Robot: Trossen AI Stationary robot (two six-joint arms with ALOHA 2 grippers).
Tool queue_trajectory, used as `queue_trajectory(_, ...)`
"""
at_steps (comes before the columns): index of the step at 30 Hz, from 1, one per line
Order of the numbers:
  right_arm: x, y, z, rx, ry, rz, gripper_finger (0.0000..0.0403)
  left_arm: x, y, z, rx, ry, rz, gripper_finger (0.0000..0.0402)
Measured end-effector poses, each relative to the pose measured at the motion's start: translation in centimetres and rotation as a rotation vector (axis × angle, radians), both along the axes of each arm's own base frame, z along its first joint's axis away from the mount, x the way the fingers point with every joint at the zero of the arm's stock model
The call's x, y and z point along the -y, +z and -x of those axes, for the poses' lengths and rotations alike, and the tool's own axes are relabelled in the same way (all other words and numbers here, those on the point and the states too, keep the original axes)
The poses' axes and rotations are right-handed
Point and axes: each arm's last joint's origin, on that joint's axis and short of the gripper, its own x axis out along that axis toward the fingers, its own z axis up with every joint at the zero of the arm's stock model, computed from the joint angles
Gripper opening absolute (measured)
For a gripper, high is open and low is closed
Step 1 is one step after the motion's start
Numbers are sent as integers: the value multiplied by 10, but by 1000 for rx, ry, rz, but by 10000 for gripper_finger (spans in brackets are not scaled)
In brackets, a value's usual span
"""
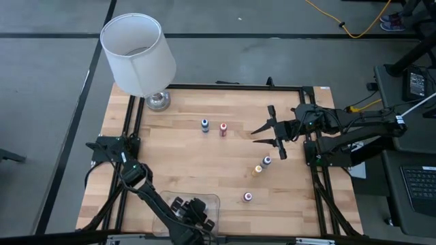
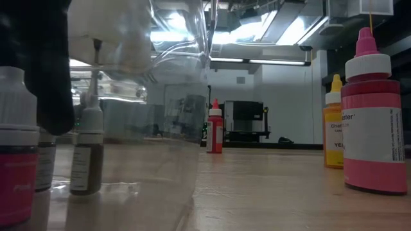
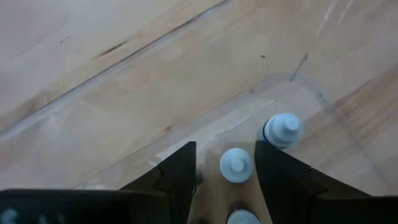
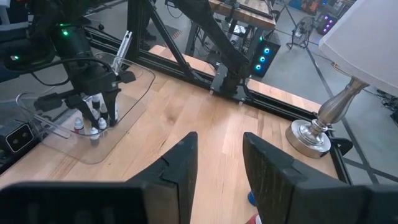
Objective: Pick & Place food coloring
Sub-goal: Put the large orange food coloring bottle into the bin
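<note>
Left claw point(image 3: 225, 171) open astride a bottle point(image 3: 236, 165) standing in the clear tray point(image 1: 158, 206) at the bench's near edge: lift straight, without tipping neighbours. Right claw point(image 1: 267, 133) half open, empty, near the far-right loose bottles point(image 1: 262, 165).

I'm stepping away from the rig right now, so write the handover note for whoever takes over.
Left gripper: open, over the clear tray at the table's near edge, a bottle cap between its fingers; nothing gripped.
Right gripper: open and empty, above mid-table.
Done: at least three bottles stand in the tray.
Left: five bottles on the wood, blue, red, dark purple, orange, and one near the tray.
</note>
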Motion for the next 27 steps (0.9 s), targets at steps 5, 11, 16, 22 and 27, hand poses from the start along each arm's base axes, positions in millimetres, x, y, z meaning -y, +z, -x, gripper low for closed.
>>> queue_trajectory(5, 0, 0, 0, 0, 0, 0, 129, 0, 0, 0, 5, -1, -4, 148)
queue_trajectory(11, 0, 0, 0, -1, 0, 0, 129, 0, 0, 0, 10, -2, -8, 148)
queue_trajectory(16, 0, 0, 0, -1, 0, 0, 129, 0, 0, 0, 11, -2, -9, 149)
queue_trajectory(22, 0, 0, 0, -1, 0, 0, 129, 1, 0, -1, 28, 14, 5, 149)
queue_trajectory(27, 0, 0, 0, 0, 3, 7, 129, 4, -1, -2, 40, 9, 38, 148)
